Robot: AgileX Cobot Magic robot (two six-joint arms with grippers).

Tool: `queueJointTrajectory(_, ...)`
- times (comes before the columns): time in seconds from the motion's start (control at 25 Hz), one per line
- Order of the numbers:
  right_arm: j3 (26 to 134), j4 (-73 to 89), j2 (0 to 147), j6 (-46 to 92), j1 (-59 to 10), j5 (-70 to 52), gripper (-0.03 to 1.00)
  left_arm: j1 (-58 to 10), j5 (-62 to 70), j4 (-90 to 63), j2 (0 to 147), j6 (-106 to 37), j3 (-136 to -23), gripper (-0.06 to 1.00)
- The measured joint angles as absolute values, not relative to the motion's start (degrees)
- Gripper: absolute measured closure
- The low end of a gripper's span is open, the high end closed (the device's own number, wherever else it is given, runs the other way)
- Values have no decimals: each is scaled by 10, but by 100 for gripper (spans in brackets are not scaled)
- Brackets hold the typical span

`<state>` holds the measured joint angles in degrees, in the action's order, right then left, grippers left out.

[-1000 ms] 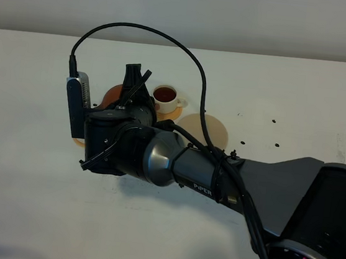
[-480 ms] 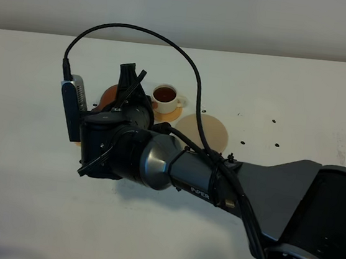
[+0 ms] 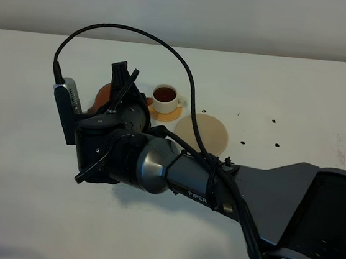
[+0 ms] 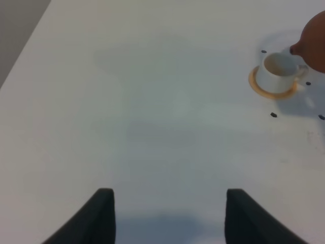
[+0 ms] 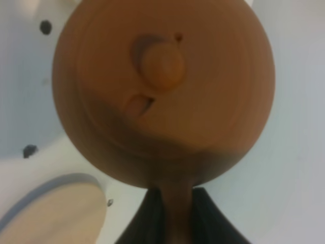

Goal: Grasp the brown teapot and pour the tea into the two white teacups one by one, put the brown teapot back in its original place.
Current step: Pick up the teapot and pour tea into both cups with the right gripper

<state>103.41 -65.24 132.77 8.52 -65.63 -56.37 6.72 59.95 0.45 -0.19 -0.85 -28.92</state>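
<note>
We log right gripper (image 5: 170, 214) pinching brown teapot (image 5: 162, 96) handle; left gripper (image 4: 170, 216) wide open, empty. Risk: narrow handle pinch lets pot swing, tea misses empty teacup (image 4: 275, 72).

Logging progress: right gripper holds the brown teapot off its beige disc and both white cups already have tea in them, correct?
Not quite: only the back teacup holds dark tea, in the exterior high view. The left wrist view shows the second teacup pale inside, with no tea visible. The right gripper does hold the brown teapot off its beige disc.
</note>
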Motion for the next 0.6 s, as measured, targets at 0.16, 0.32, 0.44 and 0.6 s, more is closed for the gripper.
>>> queueJointTrajectory(0.16,1034,-658,1328,97,-657,-564,88,67,600,4,-2,-9,-289,45)
queueJointTrajectory(0.32,1034,-673,1328,98,-658,-564,88,67,600,4,-2,-9,-289,45)
queueJointTrajectory(0.44,1034,-685,1328,101,-658,-564,88,67,600,4,-2,-9,-289,45)
queueJointTrajectory(0.6,1034,-688,1328,115,-658,-564,88,67,600,4,-2,-9,-289,45)
